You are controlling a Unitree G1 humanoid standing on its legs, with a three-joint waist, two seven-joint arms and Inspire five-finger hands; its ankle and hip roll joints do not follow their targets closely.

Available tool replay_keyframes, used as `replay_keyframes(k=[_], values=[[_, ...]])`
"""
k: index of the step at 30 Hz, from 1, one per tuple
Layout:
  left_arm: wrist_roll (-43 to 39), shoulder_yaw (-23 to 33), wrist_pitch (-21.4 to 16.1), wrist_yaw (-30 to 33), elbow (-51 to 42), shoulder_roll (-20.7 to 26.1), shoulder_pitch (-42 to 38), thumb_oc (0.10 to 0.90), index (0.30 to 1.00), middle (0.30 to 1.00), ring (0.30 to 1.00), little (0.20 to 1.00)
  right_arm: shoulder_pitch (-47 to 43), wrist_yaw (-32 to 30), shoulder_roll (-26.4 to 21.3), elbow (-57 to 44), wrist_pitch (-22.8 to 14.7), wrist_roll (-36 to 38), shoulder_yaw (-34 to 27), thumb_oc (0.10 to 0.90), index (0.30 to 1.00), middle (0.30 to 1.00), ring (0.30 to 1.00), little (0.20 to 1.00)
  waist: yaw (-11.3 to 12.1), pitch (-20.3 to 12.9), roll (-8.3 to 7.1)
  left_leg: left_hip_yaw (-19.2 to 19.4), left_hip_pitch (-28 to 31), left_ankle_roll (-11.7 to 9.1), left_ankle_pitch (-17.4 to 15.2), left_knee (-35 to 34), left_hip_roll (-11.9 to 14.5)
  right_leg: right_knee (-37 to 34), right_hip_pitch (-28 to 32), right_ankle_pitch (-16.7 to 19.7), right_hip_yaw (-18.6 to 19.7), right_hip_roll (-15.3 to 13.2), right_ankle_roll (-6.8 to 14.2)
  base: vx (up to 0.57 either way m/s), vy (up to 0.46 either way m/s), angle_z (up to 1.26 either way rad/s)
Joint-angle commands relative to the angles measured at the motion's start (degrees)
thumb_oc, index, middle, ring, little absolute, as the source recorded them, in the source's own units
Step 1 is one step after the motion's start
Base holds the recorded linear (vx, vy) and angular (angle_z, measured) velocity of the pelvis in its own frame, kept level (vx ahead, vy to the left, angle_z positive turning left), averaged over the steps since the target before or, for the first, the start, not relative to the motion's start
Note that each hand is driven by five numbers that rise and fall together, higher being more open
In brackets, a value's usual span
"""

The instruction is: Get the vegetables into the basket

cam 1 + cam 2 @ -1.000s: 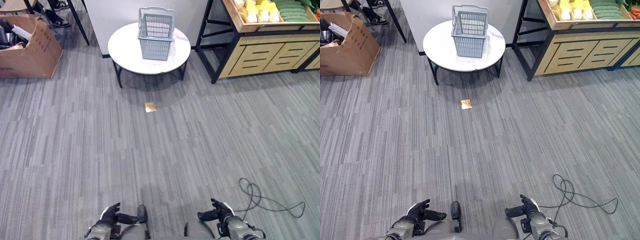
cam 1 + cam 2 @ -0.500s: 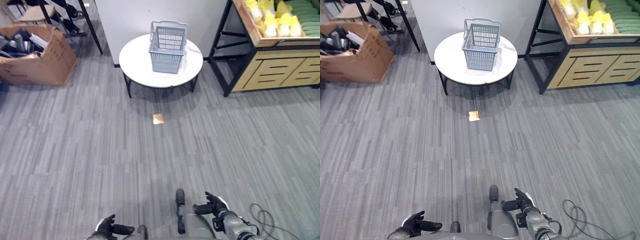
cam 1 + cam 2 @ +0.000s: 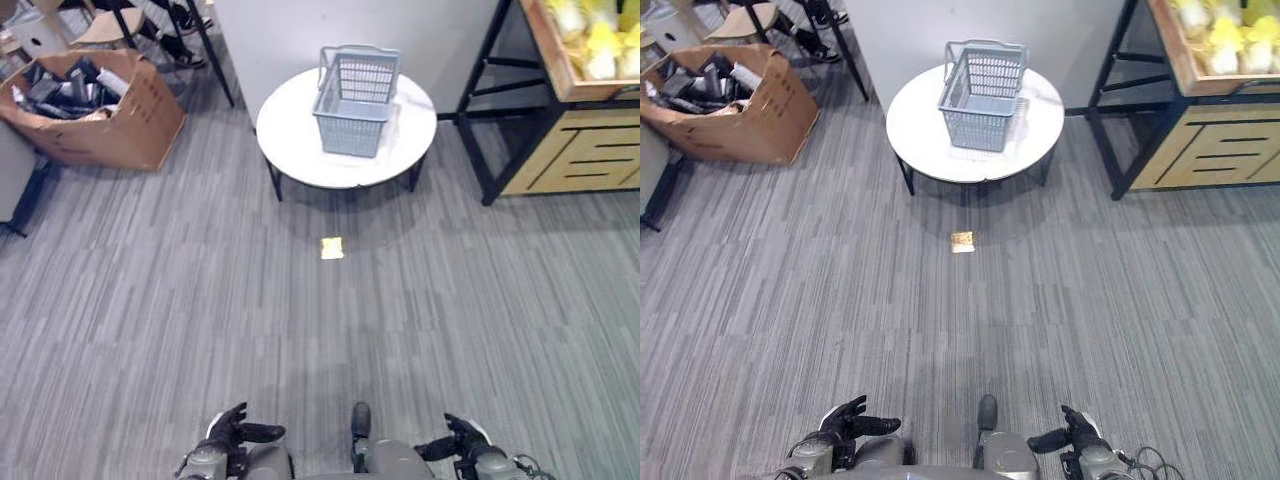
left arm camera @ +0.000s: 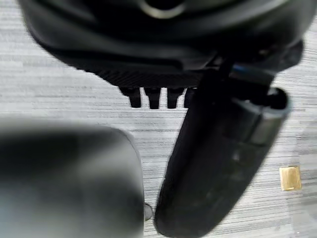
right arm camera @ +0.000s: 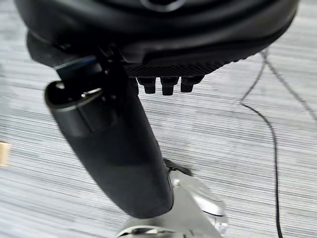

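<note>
A grey plastic basket (image 3: pixel 358 100) with its handle up stands empty on a round white table (image 3: pixel 290 150) far ahead. Yellow vegetables (image 3: pixel 600 45) lie in a wooden shelf tray at the upper right. My left hand (image 3: pixel 235 432) hangs low at the view's bottom edge, open, with nothing in it. My right hand (image 3: pixel 462 440) is low on the other side, also open and holding nothing. In the left wrist view the thumb (image 4: pixel 223 163) stands out over bare carpet. The right wrist view shows that hand's thumb (image 5: pixel 114 148) and short fingertips (image 5: pixel 163 84) above the floor.
A brown cardboard box (image 3: pixel 95 105) full of items sits at the left. A small gold marker (image 3: pixel 331 248) lies on the grey carpet before the table. The wooden shelf stand (image 3: pixel 570 150) with black legs fills the right. A chair and a person's shoes (image 3: pixel 185 15) are behind.
The whole picture has shifted: table, basket and box now sit further right and lower, and the shelf has slid toward the right edge, so the camera moved. Both hands remain low and open.
</note>
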Motion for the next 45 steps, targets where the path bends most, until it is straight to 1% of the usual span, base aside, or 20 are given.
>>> replay_keyframes(k=[1,4,9,10,12,15,17,19,22,24,28,30,34,37,38,40,41,42,43,45], values=[[-0.16,-1.69,-0.78,0.84,0.49,-0.06,4.24,0.9,1.0,1.0,1.0,1.0,2.26,-0.64,-1.37,-1.06,-0.76,-1.58,0.31,0.9,1.0,1.0,1.0,1.0,1.51,-0.78,1.56,0.51,-4.99,1.78,8.55,-3.2,1.21,9.99,0.07,-5.7,5.95,-1.33,7.8,0.46,0.147,-0.31],[-0.26,-1.09,-0.79,0.64,0.81,0.36,4.97,0.9,1.0,1.0,1.0,1.0,2.32,-0.72,-1.04,-1.05,-0.86,-2.4,0.31,0.9,1.0,1.0,1.0,1.0,2.73,-1.15,1.75,1.67,-5.07,1.18,11.35,-6.31,2.1,10.69,3.63,-7.83,8.69,-0.71,8.14,0.35,0.146,-0.55],[1.09,-0.87,-0.28,0.29,1.59,0.41,5.72,0.9,1.0,1.0,1.0,1.0,3.5,-0.35,0.06,-0.57,-0.72,-2.63,-0.72,0.9,1.0,1.0,1.0,1.0,2.65,-2.91,0.57,5.13,-3.17,2.78,9.34,-5.46,1.33,12.12,6.03,-8.6,10.49,-2.92,9.92,0.31,0.239,-0.68],[1.79,-1.06,-0.26,0.27,1.55,0.68,5.62,0.9,1.0,1.0,1.0,1.0,3.38,-0.28,0.59,-0.67,-0.46,-3.14,-0.35,0.9,1.0,1.0,1.0,1.0,2.57,-3.59,-0.72,6.97,-2.45,4.17,7.71,-4.97,0.1,13.33,5.11,-5.32,11.53,-4.65,11.48,0.2,0.235,-0.4],[1.87,-0.95,-0.18,0.22,1.43,1.18,5.45,0.9,1.0,1.0,1.0,1.0,3.19,0.14,1.03,-1.01,-0.41,-3.18,0.3,0.9,1.0,1.0,1.0,1.0,2.8,-3.83,-1.73,8.15,-1.84,5.72,5.33,-3.79,-1.06,16.33,3.94,-2.94,12.57,-5.91,12.36,0.22,0.272,-0.29],[1.88,-0.75,-0.02,-0.08,1.19,1.65,5.08,0.9,1.0,1.0,1.0,1.0,2.29,0.53,1.71,-1.44,-0.21,-3.21,0.95,0.9,1.0,1.0,1.0,1.0,2.97,-3.26,-2.19,9.18,-0.34,7.93,2.62,-2.74,-2.4,25.89,-0.06,2.39,12.97,-6.63,13.19,0.16,0.224,-0.21],[1.87,-0.95,0.23,-0.13,0.85,1.75,4.88,0.9,1.0,1.0,1.0,1.0,1.85,0.81,1.91,-2.96,-0.44,-2.98,1.72,0.9,1.0,1.0,1.0,1.0,2.73,-2.53,-1.74,9.26,3.16,8.98,0.85,-3.25,-3.21,30.19,-4.88,5.2,10.63,-6.6,12.81,0.24,0.207,-0.03],[1.87,-0.9,0.19,-0.17,0.91,1.85,4.83,0.9,1.0,1.0,1.0,1.0,1.72,0.84,1.88,-3.29,-0.58,-2.58,1.57,0.9,1.0,1.0,1.0,1.0,2.31,-2.16,-1.52,8.93,4.46,8.92,0.6,-3.67,-3.41,29.86,-6.5,4.18,9.75,-6.25,12.34,0.18,0.104,0.12],[2.45,-1.0,0.14,-0.45,1.43,2.0,4.76,0.9,1.0,1.0,1.0,1.0,1.22,0.85,1.99,-3.37,-0.84,-1.52,1.37,0.9,1.0,1.0,1.0,1.0,1.17,-1.54,-1.12,8.11,7.54,8.44,-0.89,-4.37,-4.12,23.06,-9.87,1.65,7.4,-5.12,11.85,0.23,0.03,0.11],[2.87,-1.12,0.01,-0.6,1.67,1.88,4.54,0.9,1.0,1.0,1.0,1.0,0.9,0.91,2.03,-3.24,-0.9,-1.34,1.43,0.9,1.0,1.0,1.0,1.0,0.41,-1.3,-1.46,7.4,9.16,7.97,-2.12,-4.3,-4.78,17.07,-11.71,2.52,6.96,-5.12,12.26,0.26,-0.04,0.14],[3.66,-0.85,-0.01,-0.92,2.02,1.67,4.56,0.9,1.0,1.0,1.0,1.0,1.19,1.15,1.97,-3.32,-0.82,-1.29,0.86,0.9,1.0,1.0,1.0,1.0,-1.48,-1.14,-1.72,5.41,13.83,6.89,-4.23,-5.22,-5.46,8.94,-13.81,7.12,6.94,-5.45,13.94,0.28,-0.066,0.25],[3.97,-0.63,0.08,-1.09,2.26,1.5,4.94,0.9,1.0,1.0,1.0,1.0,1.59,1.35,1.95,-3.46,-0.68,-1.64,0.8,0.9,1.0,1.0,1.0,1.0,-1.95,-1.58,-1.46,4.65,15.88,6.38,-4.71,-5.33,-5.23,8.3,-14.25,8.29,6.13,-5.44,14.17,0.3,-0.117,0.44],[3.98,-0.28,0.23,-1.09,2.73,1.02,5.44,0.9,1.0,1.0,1.0,1.0,1.99,1.6,1.24,-3.7,-0.79,-1.62,1.03,0.9,1.0,1.0,1.0,1.0,-2.08,-2.85,-0.71,3.87,17.5,4.6,-4.96,-3.35,-3.57,8.07,-12.16,7.74,4.6,-4.3,12.49,0.28,-0.178,0.32],[2.93,-0.15,0.22,-0.85,2.52,0.71,5.24,0.9,1.0,1.0,1.0,1.0,2.01,1.46,0.49,-3.56,-1.02,-1.23,0.95,0.9,1.0,1.0,1.0,1.0,-1.97,-3.1,0.13,3.44,16.34,2.23,-2.08,1.08,-1.51,9.32,-10.84,5.52,3.03,-2.82,10.7,0.22,-0.235,0.12],[2.23,0.03,0.13,-0.62,2.26,0.69,4.86,0.9,1.0,1.0,1.0,1.0,1.94,1.3,0.17,-3.48,-1.25,-0.82,0.66,0.9,1.0,1.0,1.0,1.0,-2.14,-2.94,0.44,3.33,15.19,0.94,-0.01,4.8,-0.4,10.36,-10.66,4.26,2.55,-2.46,9.77,0.16,-0.195,0.07],[0.83,0.09,-0.03,-0.29,1.83,0.5,4.65,0.9,1.0,1.0,1.0,1.0,1.73,0.8,-0.48,-3.0,-1.29,-0.27,0.3,0.9,1.0,1.0,1.0,1.0,-1.91,-2.37,0.24,2.62,12.62,-0.02,2.3,10.68,0.01,11.17,-9.41,2.36,2.03,-2.29,8.51,0.12,-0.145,0.24],[0.83,0.09,-0.03,-0.29,1.83,0.5,4.65,0.9,1.0,1.0,1.0,1.0,1.73,0.8,-0.48,-3.0,-1.29,-0.27,0.31,0.9,1.0,1.0,1.0,1.0,-1.92,-2.37,0.24,2.61,12.61,-0.02,2.3,10.69,0.01,11.17,-9.41,2.36,2.02,-2.29,8.51,0.28,-0.194,0.26],[0.68,-0.19,0.02,-0.04,1.7,0.47,4.12,0.9,1.0,1.0,1.0,1.0,2.35,0.48,-0.78,-2.3,-1.34,0.32,-0.3,0.9,1.0,1.0,1.0,1.0,-1.76,-1.91,0.18,2.43,10.48,-0.06,5.8,13.08,0.52,11.81,-6.73,-0.15,1.85,-1.57,7.21,0.3,-0.152,0.17],[0.73,-0.33,-0.05,-0.01,1.62,0.52,4.05,0.9,1.0,1.0,1.0,1.0,2.57,0.41,-0.87,-2.13,-1.26,0.28,-0.36,0.9,1.0,1.0,1.0,1.0,-1.65,-1.83,0.0,2.76,9.05,0.44,5.55,11.95,0.4,11.79,-6.13,-0.62,1.89,-1.74,7.21,0.44,-0.177,0.17],[0.14,-0.15,-0.21,0.5,1.49,0.65,4.04,0.9,1.0,1.0,1.0,1.0,2.98,0.17,-1.02,-1.6,-1.02,-0.01,-0.56,0.9,1.0,1.0,1.0,1.0,-0.78,-1.76,-0.7,3.86,3.49,2.07,2.65,7.18,0.45,11.4,-4.04,-2.46,2.43,-2.28,7.6,0.26,-0.032,0.14]])
